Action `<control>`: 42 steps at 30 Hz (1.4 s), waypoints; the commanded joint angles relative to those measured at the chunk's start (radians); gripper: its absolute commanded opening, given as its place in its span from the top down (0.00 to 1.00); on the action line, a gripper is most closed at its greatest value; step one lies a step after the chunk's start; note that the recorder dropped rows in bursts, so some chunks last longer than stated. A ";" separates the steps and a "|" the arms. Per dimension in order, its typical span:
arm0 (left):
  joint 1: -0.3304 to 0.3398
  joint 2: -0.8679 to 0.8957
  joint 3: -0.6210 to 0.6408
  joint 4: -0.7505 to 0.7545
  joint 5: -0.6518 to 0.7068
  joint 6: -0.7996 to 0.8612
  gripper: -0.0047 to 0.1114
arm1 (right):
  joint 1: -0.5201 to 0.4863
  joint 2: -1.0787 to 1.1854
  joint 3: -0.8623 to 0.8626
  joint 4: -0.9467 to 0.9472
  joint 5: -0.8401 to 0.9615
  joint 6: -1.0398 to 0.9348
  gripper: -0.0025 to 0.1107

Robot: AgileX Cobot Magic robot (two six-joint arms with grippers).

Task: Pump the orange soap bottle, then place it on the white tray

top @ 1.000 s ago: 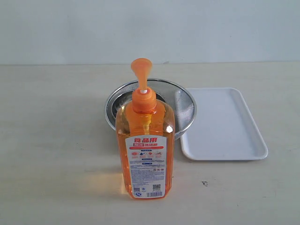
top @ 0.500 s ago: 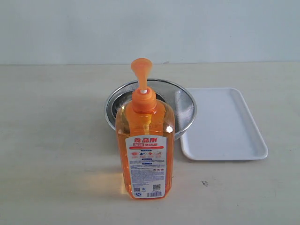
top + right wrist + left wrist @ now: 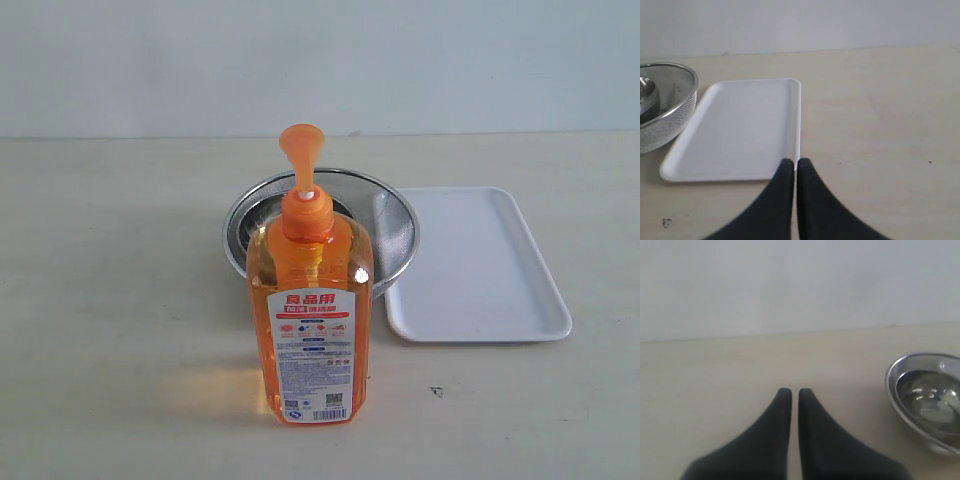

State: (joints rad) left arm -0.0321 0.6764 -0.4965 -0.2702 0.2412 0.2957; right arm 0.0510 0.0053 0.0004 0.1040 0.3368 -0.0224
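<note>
Orange soap bottle [image 3: 310, 300]: upright on the bench [image 3: 110, 330], near the middle of the exterior view, label [image 3: 312, 350] facing the camera, orange liquid almost up to the shoulder
Pump head [image 3: 301, 148]: raised on its white stem, nothing touching it
White tray [image 3: 480, 270]: flat on the bench, to the right of the bottle and a little behind it, apart from it
Steel mesh bowl [image 3: 395, 235]: directly behind the bottle and partly hidden by it, just beside the tray; whether the two touch I cannot tell
Left claw [image 3: 791, 391]: jaws drawn together with only a slit between, gripping nothing, over bare bench with the bowl off to one side
Right claw [image 3: 795, 162]: fully closed and gripping nothing, tips at the edge of the tray
Bottle relative to claws: in neither wrist view, and neither claw shows in the exterior view, so it looks well apart from both
Handling: probably heavy while this full; smooth plastic, likely slippery; tall and narrow, so a sideways shove up high could topple it
Where to hold: across the body below the shoulder, jaws opened first, while the other claw presses straight down on the pump head
</note>
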 commanded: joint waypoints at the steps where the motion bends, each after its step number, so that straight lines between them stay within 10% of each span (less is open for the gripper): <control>1: -0.003 0.103 -0.003 -0.014 -0.002 0.036 0.92 | -0.001 -0.005 0.000 -0.010 -0.036 -0.001 0.98; 4: -0.029 0.159 -0.003 -0.081 0.005 0.151 0.92 | -0.001 -0.005 0.000 -0.010 -0.104 -0.001 0.98; 12: -0.155 0.335 -0.013 -0.877 0.388 1.442 0.92 | -0.001 -0.005 0.000 0.001 -0.411 0.036 0.98; 22: -0.155 0.695 -0.016 -1.246 0.596 1.836 0.92 | 0.048 -0.005 0.000 0.069 -0.366 0.283 0.98; 32: -0.155 0.761 -0.016 -1.345 0.613 1.779 0.90 | 0.252 0.111 -0.093 0.067 -0.305 0.153 0.98; 42: -0.155 0.761 -0.016 -1.431 0.616 1.740 0.18 | 0.272 0.378 -0.116 0.065 -0.355 0.118 0.98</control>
State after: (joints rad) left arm -0.1822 1.4375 -0.5077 -1.6365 0.8670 2.0678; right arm 0.3187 0.3118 -0.0964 0.1761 0.0191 0.1059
